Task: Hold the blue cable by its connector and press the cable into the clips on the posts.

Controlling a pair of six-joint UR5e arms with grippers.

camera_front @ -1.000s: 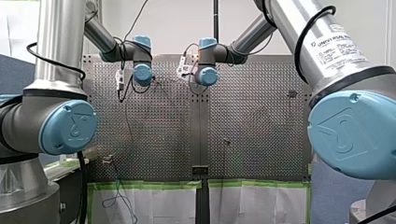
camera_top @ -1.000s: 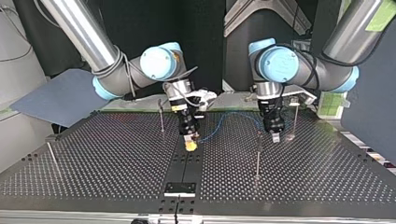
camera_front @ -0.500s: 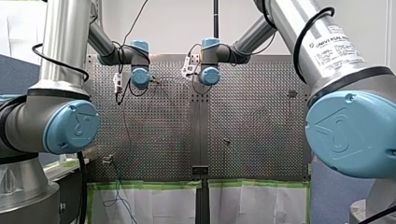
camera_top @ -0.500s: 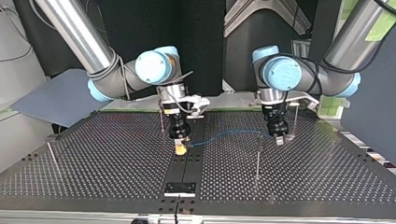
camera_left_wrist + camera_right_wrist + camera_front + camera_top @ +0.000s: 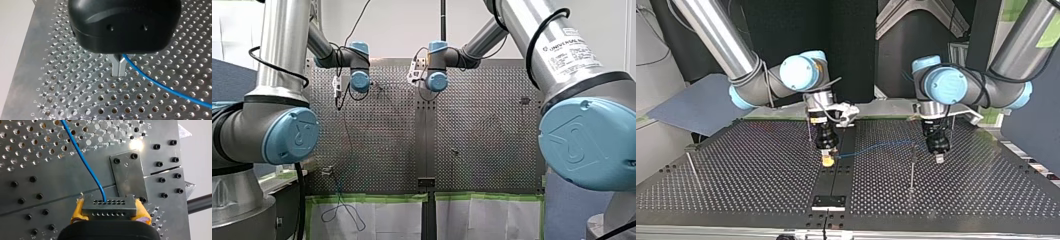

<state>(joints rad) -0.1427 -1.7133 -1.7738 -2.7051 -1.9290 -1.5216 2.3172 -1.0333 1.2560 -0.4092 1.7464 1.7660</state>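
Note:
In the right wrist view my right gripper (image 5: 110, 216) has its yellow pads shut on a dark grey connector (image 5: 109, 207), and the blue cable (image 5: 82, 157) rises out of it. In the top view that gripper (image 5: 827, 160) hangs over the centre strip. The cable (image 5: 876, 146) runs nearly straight from there to my left gripper (image 5: 938, 157) at the view's right. In the left wrist view the metal fingers (image 5: 115, 68) of my left gripper (image 5: 118, 71) are shut low over the perforated plate. The cable (image 5: 160, 85) leaves from their base.
A thin post (image 5: 912, 167) stands just in front of the cable near my left gripper. Other posts (image 5: 809, 131) (image 5: 691, 169) (image 5: 952, 131) stand farther off. A small dark plate (image 5: 127, 176) is bolted beside the connector. Loose cable (image 5: 343, 215) hangs over the table's near edge.
My left gripper has moved toward the top view's right and nearer the camera. The arched cable has pulled almost straight. My right gripper shifted slightly to that view's left and lower.

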